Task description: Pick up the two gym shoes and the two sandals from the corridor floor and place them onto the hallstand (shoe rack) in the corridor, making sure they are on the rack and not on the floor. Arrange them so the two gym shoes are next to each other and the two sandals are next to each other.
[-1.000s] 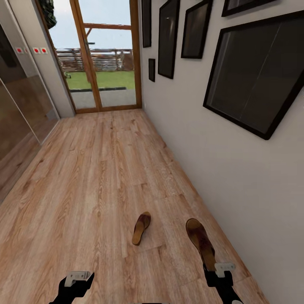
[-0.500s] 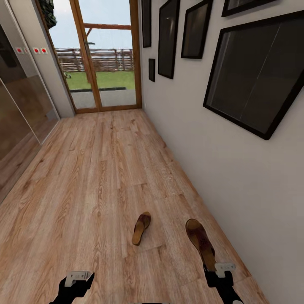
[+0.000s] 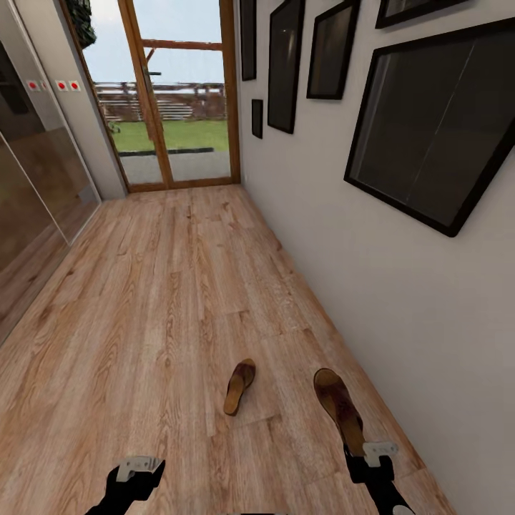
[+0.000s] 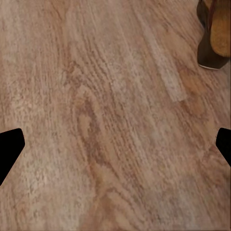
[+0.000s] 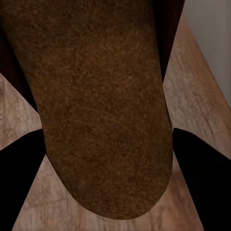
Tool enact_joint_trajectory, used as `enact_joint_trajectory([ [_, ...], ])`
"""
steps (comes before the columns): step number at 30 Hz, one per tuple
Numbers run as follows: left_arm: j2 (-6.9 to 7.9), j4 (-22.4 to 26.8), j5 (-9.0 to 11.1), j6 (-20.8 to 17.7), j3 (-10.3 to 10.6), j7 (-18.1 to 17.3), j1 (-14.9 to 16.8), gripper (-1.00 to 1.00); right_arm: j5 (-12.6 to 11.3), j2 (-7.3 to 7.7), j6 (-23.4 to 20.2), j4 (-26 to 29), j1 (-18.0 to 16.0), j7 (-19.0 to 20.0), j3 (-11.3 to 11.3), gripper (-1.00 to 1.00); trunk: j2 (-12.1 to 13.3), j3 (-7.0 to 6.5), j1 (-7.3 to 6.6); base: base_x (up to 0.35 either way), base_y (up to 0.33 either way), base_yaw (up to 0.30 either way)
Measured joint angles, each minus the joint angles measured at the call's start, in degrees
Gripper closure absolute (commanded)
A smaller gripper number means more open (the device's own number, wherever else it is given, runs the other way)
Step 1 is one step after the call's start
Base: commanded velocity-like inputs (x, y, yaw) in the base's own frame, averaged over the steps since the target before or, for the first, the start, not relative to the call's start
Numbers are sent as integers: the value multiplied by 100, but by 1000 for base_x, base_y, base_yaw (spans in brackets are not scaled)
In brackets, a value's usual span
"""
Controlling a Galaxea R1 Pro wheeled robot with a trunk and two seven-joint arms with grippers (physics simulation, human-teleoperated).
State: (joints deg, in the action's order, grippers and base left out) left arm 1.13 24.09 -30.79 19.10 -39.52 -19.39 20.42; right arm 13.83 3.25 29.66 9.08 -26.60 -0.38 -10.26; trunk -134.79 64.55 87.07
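Right pincer [image 3: 360,447] is closed on the heel of the near sandal [image 3: 339,408] on the corridor floor [image 3: 157,300] by the wall. Left pincer [image 3: 136,472] hangs released over bare planks, the other sandal [image 3: 239,386] lying apart between them.

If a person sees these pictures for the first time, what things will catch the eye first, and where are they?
Two brown sandals lie on the wood floor: one sandal in the middle, the other sandal nearer the white wall, its heel in the right gripper. Large black picture frames hang on that wall, and a glass door at the corridor's end shows a green lawn.
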Motion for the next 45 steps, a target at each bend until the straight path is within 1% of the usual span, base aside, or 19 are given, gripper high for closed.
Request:
enact_joint_trajectory([
  [2,-15,-38,-34,-15,34,52,18,-100,5,-14,-7,97,0,36,34,100,0,0,0,0,0,0],
  [4,-49,-81,-74,-78,84,112,112,-100,29,-36,-44,345,-1,192,133,100,0,0,0,0,0,0],
  [5,-74,-102,-91,-162,110,135,233,-100,62,-48,-115,576,-3,382,232,100,0,-1,0,0,0,0],
  [6,-83,-111,-102,-222,126,142,304,-100,66,-52,-175,721,-1,504,262,100,0,-1,0,0,0,0],
  [7,-97,-134,-120,-368,156,152,441,-100,50,-64,-350,1028,-3,824,357,100,0,-1,0,0,0,0],
  [10,-108,-163,-144,-643,213,160,664,-100,40,-105,-771,1579,-1,1314,418,100,0,-1,0,0,0,0],
  [11,-112,-177,-148,-827,247,162,814,-100,35,-151,-1112,1958,-1,1628,458,100,0,-2,-1,0,0,0],
  [13,-141,-219,-159,-1154,317,160,1111,-100,3,-253,-1868,2729,-2,2196,467,100,0,-2,-1,0,0,0],
  [15,-207,-251,-184,-1396,464,162,1394,-100,-8,-357,-2558,3513,-3,2623,480,100,0,-2,-1,0,0,0],
  [16,-238,-257,-194,-1501,557,164,1508,-100,-5,-391,-2806,3856,-5,2740,492,100,0,-2,-1,0,0,0],
  [17,-340,-262,-202,-1722,787,174,1678,-100,58,-429,-3283,4419,-17,2864,504,100,0,-2,0,0,0,0],
  [18,-400,-260,-213,-1811,897,192,1736,-100,20,-440,-3574,4818,-30,2902,499,100,0,-2,-1,0,0,0],
  [20,-471,-249,-225,-1907,1069,243,1787,-100,22,-451,-4110,5310,-44,2977,550,100,0,-1,-1,0,0,0],
  [22,-500,-244,-223,-1920,1175,284,1795,-100,18,-453,-4545,5763,-49,3125,711,100,0,-1,0,0,0,0],
  [24,-504,-247,-222,-1922,1203,293,1791,-100,35,-447,-4672,5918,-50,3196,775,100,0,-1,0,0,0,0],
  [25,-505,-249,-225,-1920,1230,302,1774,-100,15,-429,-4805,6122,-53,3283,846,100,0,-1,0,13,0,0],
  [29,-502,-230,-228,-1922,1245,311,1752,-100,52,-417,-4881,6275,-51,3339,888,100,0,-1,-3,166,0,0],
  [40,-494,-204,-226,-1909,1258,309,1719,-100,63,-408,-4898,6318,-44,3354,899,100,0,-1,-3,308,0,0],
  [45,-494,-205,-222,-1903,1258,308,1712,-100,54,-419,-4894,6311,-44,3354,901,100,0,0,-1,114,0,0],
])
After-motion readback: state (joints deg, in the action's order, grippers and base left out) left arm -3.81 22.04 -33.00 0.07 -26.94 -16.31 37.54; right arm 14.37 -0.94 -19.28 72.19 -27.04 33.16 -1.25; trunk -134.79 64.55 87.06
